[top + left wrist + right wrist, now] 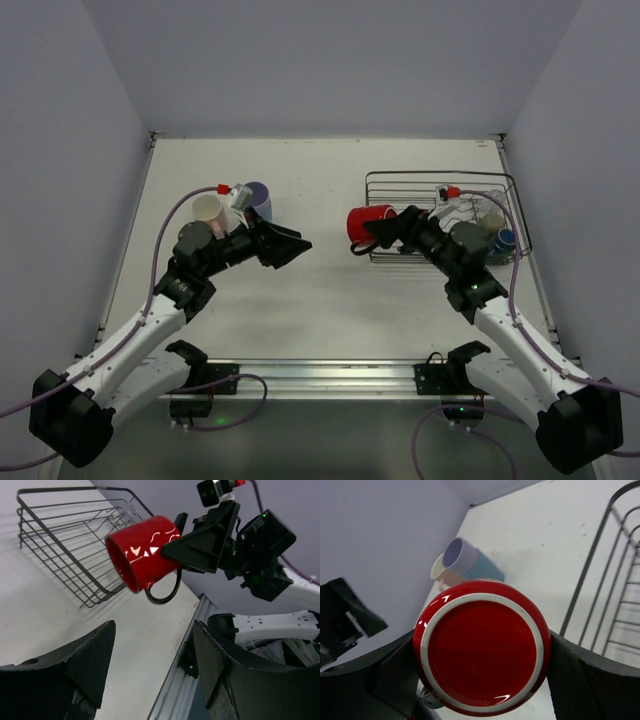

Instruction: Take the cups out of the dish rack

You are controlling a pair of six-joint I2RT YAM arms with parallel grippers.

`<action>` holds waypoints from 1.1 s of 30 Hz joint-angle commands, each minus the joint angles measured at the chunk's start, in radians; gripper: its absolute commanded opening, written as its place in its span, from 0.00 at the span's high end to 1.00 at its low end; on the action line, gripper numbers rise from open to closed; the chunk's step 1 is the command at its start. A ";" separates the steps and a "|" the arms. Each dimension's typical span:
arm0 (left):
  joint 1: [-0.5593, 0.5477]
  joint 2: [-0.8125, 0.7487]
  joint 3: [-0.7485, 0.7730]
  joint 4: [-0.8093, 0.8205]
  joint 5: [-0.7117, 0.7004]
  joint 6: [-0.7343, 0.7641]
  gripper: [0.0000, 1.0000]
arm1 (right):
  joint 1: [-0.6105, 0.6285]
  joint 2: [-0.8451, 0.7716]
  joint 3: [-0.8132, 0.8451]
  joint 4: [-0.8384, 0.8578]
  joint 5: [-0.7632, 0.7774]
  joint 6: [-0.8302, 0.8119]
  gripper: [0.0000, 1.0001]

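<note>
My right gripper (385, 230) is shut on a red mug (366, 226) and holds it in the air just left of the dark wire dish rack (400, 182). The mug lies sideways, with its base toward the right wrist camera (482, 647) and its mouth toward my left gripper. In the left wrist view the mug (145, 552) hangs in front of the rack (60, 535). My left gripper (290, 247) is open and empty, facing the mug with a gap between them. An olive-grey cup (491, 222) and a blue cup (506, 238) sit in the rack, partly hidden by my right arm.
At the back left stand a pink cup and a lavender cup. The right wrist view shows the lavender cup (460, 555) against the pink one (487, 569). A metal rail (320, 372) runs along the near edge.
</note>
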 commanded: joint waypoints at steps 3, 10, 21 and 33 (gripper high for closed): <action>-0.054 0.101 -0.030 0.332 0.037 -0.191 0.34 | 0.013 -0.062 -0.100 0.417 -0.290 0.258 0.66; -0.140 0.235 0.003 0.455 0.029 -0.227 0.35 | 0.026 -0.014 -0.171 0.660 -0.381 0.387 0.66; -0.209 0.370 0.037 0.648 0.053 -0.296 0.50 | 0.104 0.076 -0.227 0.792 -0.352 0.430 0.66; -0.220 0.289 0.071 0.480 -0.070 -0.178 1.00 | 0.108 0.162 -0.289 0.915 -0.323 0.490 0.01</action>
